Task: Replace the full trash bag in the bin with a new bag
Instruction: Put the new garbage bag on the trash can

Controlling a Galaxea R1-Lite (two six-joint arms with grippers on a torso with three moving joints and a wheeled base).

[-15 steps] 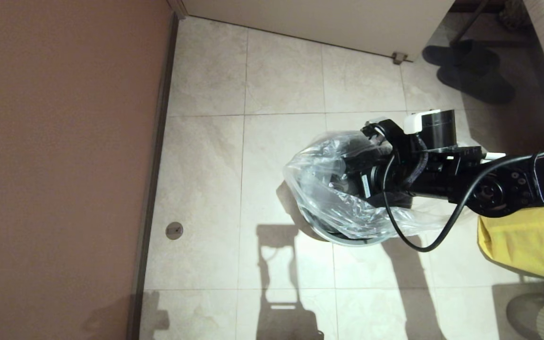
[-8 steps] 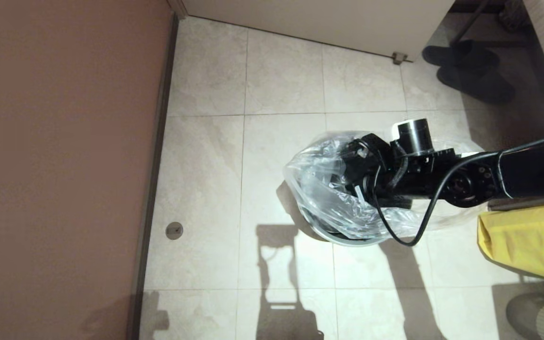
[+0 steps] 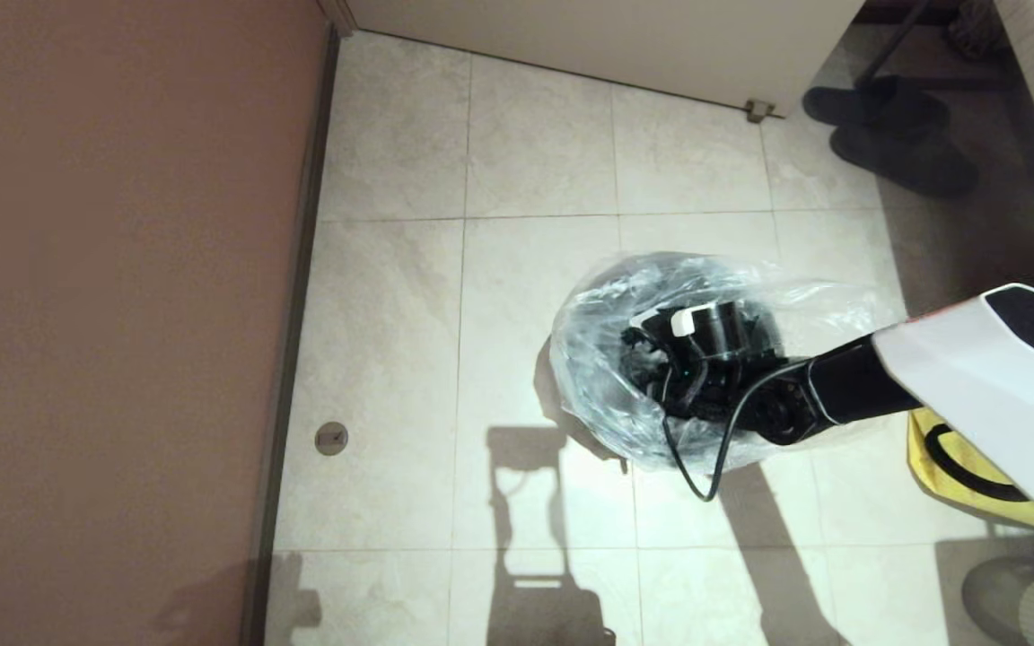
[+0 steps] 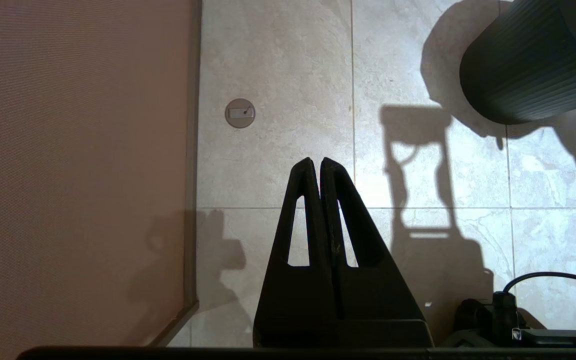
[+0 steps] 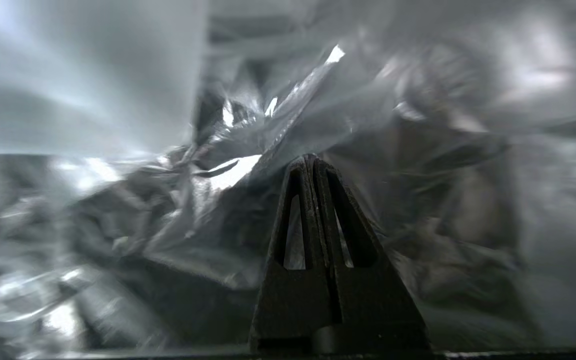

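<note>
The new bag (image 3: pixel 602 377), clear and crinkly, is spread over the bin and hides its rim in the head view. My right arm reaches down into the bag from the right, its wrist (image 3: pixel 705 336) inside the bag's mouth. In the right wrist view my right gripper (image 5: pixel 312 159) is shut, its tips pressed against the rumpled plastic (image 5: pixel 168 215) deep inside. The bin (image 4: pixel 533 65) shows its dark ribbed outer wall in the left wrist view. My left gripper (image 4: pixel 316 161) hangs shut and empty above the floor tiles, well to the bin's left.
A brown wall (image 3: pixel 122 314) runs down the left side, with a round floor drain (image 3: pixel 331 438) near it. An opaque yellow bag (image 3: pixel 948 471) lies right of the bin, partly under my right arm. Dark slippers (image 3: pixel 894 135) sit at the far right.
My right arm has tipped downward and pushed into the clear bag, going from lying across the bin's top to reaching inside. The bag has settled lower over the rim.
</note>
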